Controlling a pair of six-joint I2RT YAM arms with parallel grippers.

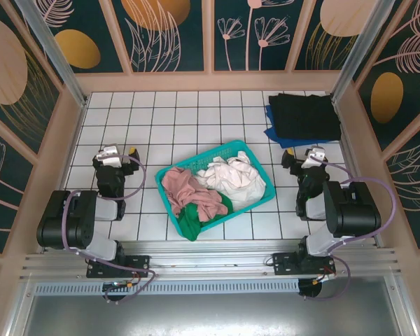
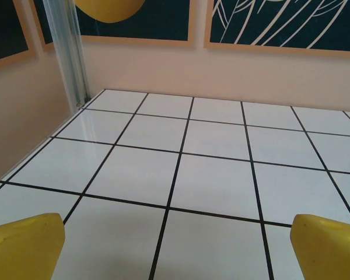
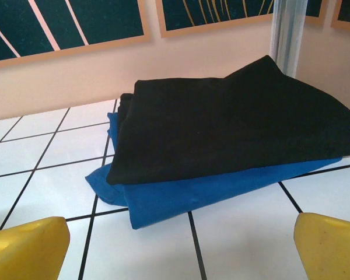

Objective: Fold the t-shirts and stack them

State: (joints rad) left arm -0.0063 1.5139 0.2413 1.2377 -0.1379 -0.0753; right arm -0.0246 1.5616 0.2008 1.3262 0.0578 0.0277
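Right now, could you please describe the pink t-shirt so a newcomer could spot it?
Find the teal basket mid-table. The pink t-shirt lies crumpled in its left half; the white t-shirt is right of it, the green t-shirt spills over the near rim.

My left arm (image 1: pixel 77 224) sits folded at the near left: elbow back by its base, forearm doubled forward, wrist aimed at the far side. Left gripper (image 1: pixel 119 151) has its jaws spread wide and empty. In the left wrist view the yellow fingertips (image 2: pixel 24 245) sit at the two bottom corners with open space between them. Right arm (image 1: pixel 344 210) mirrors it at the near right, same folded pose, wrist facing far. Right gripper (image 1: pixel 309 154) also has its jaws spread wide, gripping nothing, tips at both bottom corners of the right wrist view. The two grippers are well apart, one on each side.
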